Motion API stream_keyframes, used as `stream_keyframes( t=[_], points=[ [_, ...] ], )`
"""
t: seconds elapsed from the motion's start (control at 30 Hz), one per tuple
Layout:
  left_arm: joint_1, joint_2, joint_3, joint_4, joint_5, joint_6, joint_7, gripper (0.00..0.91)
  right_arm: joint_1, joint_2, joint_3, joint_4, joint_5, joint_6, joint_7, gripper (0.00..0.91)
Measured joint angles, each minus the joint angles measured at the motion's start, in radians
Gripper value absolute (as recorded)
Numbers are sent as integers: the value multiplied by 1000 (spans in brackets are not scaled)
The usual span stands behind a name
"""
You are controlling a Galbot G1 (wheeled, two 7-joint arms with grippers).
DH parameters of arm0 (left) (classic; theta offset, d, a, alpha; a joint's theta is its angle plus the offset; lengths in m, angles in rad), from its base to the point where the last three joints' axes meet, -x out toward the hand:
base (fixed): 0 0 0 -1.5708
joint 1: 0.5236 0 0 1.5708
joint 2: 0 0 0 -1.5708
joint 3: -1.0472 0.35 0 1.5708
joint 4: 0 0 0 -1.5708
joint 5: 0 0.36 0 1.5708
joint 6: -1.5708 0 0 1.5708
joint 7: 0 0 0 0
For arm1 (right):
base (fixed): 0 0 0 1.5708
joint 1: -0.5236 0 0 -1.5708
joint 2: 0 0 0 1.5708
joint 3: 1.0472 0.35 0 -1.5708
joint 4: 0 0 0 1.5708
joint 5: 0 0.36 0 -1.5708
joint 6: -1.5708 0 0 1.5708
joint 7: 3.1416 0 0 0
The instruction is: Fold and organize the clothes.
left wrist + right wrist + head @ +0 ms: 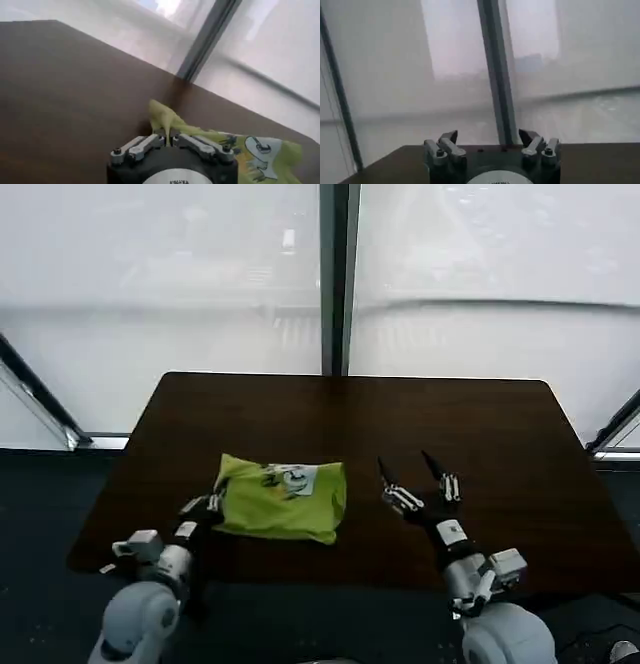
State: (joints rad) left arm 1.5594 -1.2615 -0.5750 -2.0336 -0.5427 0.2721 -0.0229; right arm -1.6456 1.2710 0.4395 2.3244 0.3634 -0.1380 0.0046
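Left gripper: at near-left edge of shirt, low over table; jaws closed together on a raised peak of green fabric, as seen in left wrist view, where gripper pinches shirt at its edge.

Shirt: lime green, folded into a compact rough rectangle, lying flat on table left of centre, toward the near edge; white print facing up along its far side; near-right corner slightly rumpled.

Table: dark brown, rounded far corners, set against a window wall with a dark mullion behind centre.

Right gripper: right of shirt, well apart from it, held above bare table; jaws spread wide, fingers pointing away toward the window, nothing between them. Same wide spread in right wrist view, with table edge and mullion beyond.
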Motion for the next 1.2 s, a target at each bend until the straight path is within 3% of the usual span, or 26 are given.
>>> stream_keyframes(
  t=[0.33,0.47,0.6,0.87,0.9,0.93,1.13,1.2],
  points=[
    [46,176,-299,-126,235,-35,-7,0,32,13,-25,-52,6,2,6,878],
    [39,190,-329,-194,299,-2,-38,0,17,16,-20,-49,5,2,7,878],
    [26,152,-201,-207,319,47,-84,0,-3,19,-8,-33,-2,2,7,878],
    [-28,-26,194,-46,302,90,-142,0,-32,27,-3,-1,-19,-4,7,878],
    [-40,-47,231,-20,315,90,-147,800,-33,28,-5,2,-20,-6,7,878],
    [-50,-66,262,0,323,91,-149,878,-34,29,-7,3,-21,-8,7,878],
    [-65,-122,364,43,343,93,-143,878,-24,19,-22,-9,-10,-40,-1,878],
    [-68,-128,373,39,328,92,-135,878,-13,11,-35,-19,6,-76,-4,878]
  ],
)
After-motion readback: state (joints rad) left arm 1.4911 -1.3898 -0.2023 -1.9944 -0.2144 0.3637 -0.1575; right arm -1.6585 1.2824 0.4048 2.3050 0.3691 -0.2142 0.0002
